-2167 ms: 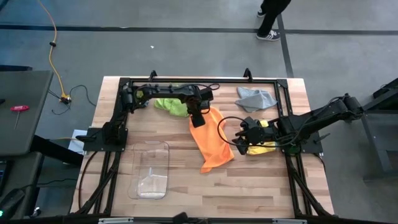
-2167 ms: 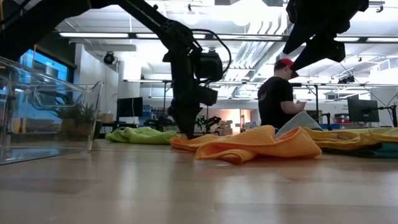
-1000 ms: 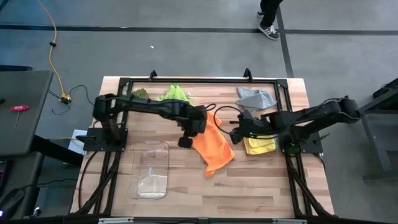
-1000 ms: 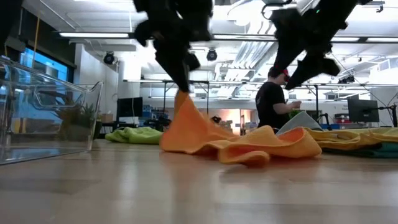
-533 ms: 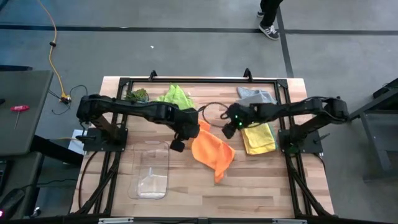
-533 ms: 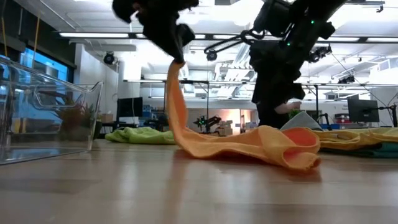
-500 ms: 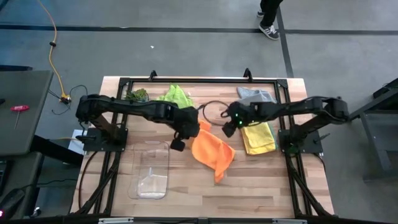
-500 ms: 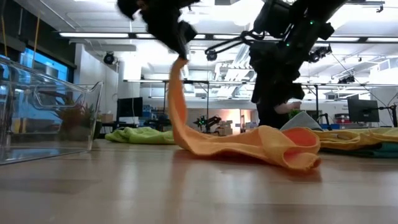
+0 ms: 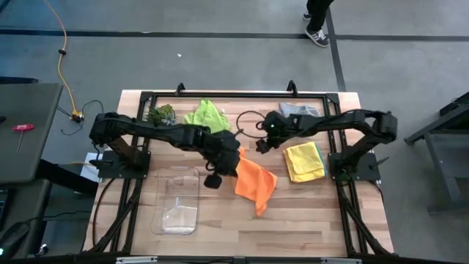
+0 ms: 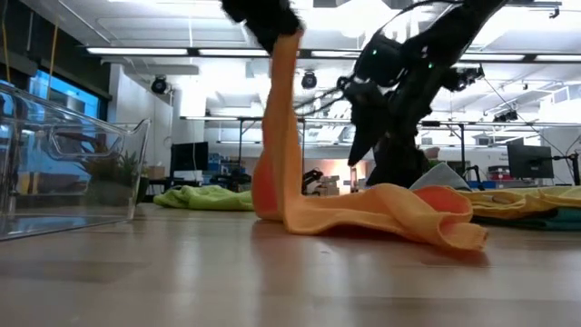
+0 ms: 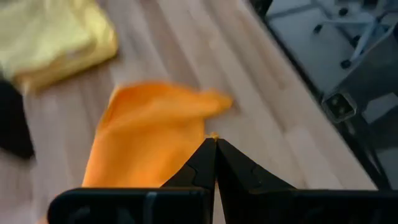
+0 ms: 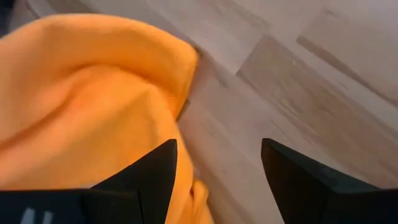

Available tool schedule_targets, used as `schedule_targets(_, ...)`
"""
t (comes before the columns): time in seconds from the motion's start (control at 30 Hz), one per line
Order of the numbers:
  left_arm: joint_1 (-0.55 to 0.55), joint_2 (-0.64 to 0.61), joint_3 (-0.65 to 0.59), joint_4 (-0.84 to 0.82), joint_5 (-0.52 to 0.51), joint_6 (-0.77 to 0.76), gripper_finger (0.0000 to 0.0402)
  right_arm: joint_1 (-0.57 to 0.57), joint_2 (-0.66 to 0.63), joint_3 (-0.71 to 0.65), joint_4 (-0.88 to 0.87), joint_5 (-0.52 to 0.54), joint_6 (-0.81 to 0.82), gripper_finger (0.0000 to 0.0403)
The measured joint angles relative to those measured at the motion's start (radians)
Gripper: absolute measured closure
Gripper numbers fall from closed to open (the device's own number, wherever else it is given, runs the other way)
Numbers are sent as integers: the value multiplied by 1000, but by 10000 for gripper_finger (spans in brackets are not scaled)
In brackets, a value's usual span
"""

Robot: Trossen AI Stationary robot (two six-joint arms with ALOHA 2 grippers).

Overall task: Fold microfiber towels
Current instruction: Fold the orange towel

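Note:
An orange towel [image 10: 363,213] hangs in a tall strip from my shut left gripper [image 10: 281,25] near the table's middle, and its lower half lies bunched on the wood [image 9: 256,183]. Just to the far right of it my right gripper [image 9: 261,145] hovers open, its fingers [image 12: 155,171] close over the orange cloth [image 12: 87,99] without touching. A yellow towel [image 9: 303,160] lies folded at the right with a teal edge under it. A lime green towel [image 9: 205,115] and a grey towel [image 9: 297,110] lie crumpled at the far edge. My left gripper pinches the orange towel's upper corner [image 10: 285,44] between its two shut fingers; only a speck of cloth [image 11: 213,135] shows at their tips. The fingers slant down from above. The towel hangs below them, and its lower part [image 10: 408,218] rests on the table.
A clear plastic bin [image 9: 178,199] stands at the near left, close to my left arm. A small green plant [image 9: 160,114] sits at the far left. Black frame rails [image 9: 341,183] run along the table's sides. Bare wood lies near the front edge.
My left gripper has risen and drifted toward the table's near edge, drawing the orange towel's corner up so the cloth stands as a tall hanging strip while its lower end stays on the table. My right gripper has come down and leftward toward the orange towel, staying open.

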Motion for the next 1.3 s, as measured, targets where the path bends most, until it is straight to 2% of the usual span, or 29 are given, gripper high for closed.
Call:
schedule_targets(0.13, -9, 10, -1, -4, -22, 41, 401, -14, 39, -1, 24, 0, 3, 179)
schedule_targets(0.27, 28, 5, 43, -58, -110, 26, 401, -51, -10, -2, 26, 6, -26, 179)
schedule_targets(0.4, 101, -3, 181, -126, -166, 53, 401, -113, -124, -2, 19, 14, -49, 179)
schedule_targets(0.53, 180, -2, 344, -188, -221, 149, 401, -171, -264, -2, 15, 26, -64, 179)
schedule_targets(0.67, 243, 21, 469, -184, -225, 233, 401, -200, -403, -2, -12, 73, -64, 179)
schedule_targets(0.77, 257, 87, 540, -263, -198, 261, 401, -200, -497, -2, -40, 128, -64, 179)
schedule_targets(0.9, 209, 179, 582, -478, -186, 285, 401, -200, -593, -1, -90, 144, -63, 179)
schedule_targets(1.03, 130, 232, 557, -613, -112, 262, 401, -192, -638, -1, -137, 136, -64, 179)
schedule_targets(1.13, 47, 265, 496, -605, -107, 278, 401, -179, -642, -1, -154, 134, -72, 179)
schedule_targets(1.3, -86, 331, 384, -336, -54, 294, 401, -159, -629, -1, -155, 157, -94, 179)
